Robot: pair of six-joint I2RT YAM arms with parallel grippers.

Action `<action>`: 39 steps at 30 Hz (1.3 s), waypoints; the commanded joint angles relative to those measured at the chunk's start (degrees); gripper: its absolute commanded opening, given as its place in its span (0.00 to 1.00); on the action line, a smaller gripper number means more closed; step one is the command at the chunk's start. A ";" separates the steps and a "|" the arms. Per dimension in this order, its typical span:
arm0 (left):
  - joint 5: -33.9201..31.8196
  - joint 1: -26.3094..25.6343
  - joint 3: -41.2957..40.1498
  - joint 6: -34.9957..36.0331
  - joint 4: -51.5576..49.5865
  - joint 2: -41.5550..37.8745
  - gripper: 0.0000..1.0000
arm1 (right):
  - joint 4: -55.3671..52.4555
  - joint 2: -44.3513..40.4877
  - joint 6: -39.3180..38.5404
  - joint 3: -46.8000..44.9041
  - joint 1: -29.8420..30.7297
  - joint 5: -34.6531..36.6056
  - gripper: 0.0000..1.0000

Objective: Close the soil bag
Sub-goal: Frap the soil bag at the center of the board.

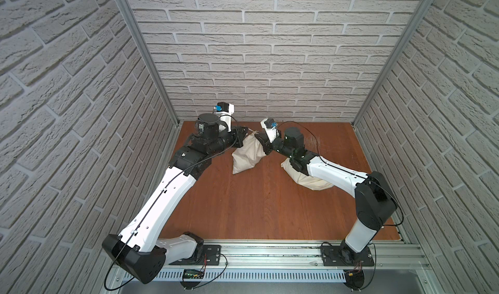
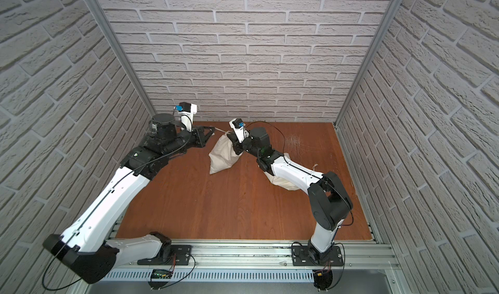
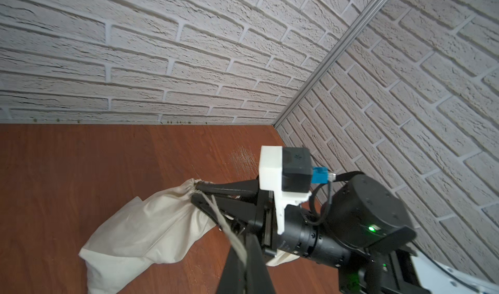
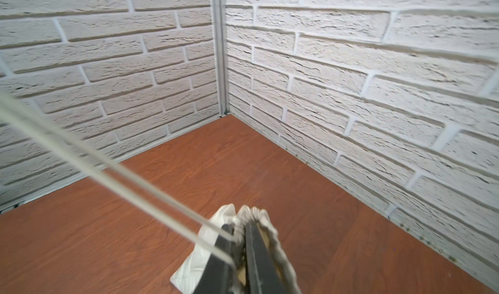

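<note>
Brick walls are seen around the wooden tabletop (image 1: 256, 198). The soil bag (image 1: 247, 155) is laid far centre, its neck (image 4: 251, 214) pinched by the right tool (image 1: 258, 136), its drawstring (image 4: 135, 176) clamped taut in the left tool (image 1: 245, 129).

Reddish-brown wood desk (image 1: 256, 203). Cream soil bag (image 1: 247, 156) rests toward the back, centre; second cream bag (image 1: 310, 184) lies nearer right side. Scuffed patch (image 1: 313, 141) at back right.
</note>
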 commanded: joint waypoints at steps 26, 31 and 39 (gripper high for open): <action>9.61 5.70 6.05 -10.37 16.10 2.37 0.00 | -22.58 -12.79 -9.15 4.09 0.54 -1.61 0.51; 9.70 4.46 7.35 -9.03 15.28 2.91 0.00 | -20.80 -14.33 -9.75 6.69 3.68 2.34 0.55; 9.42 3.12 8.04 -7.61 14.89 4.49 0.00 | -22.47 -9.81 -8.31 13.44 5.49 -1.32 0.63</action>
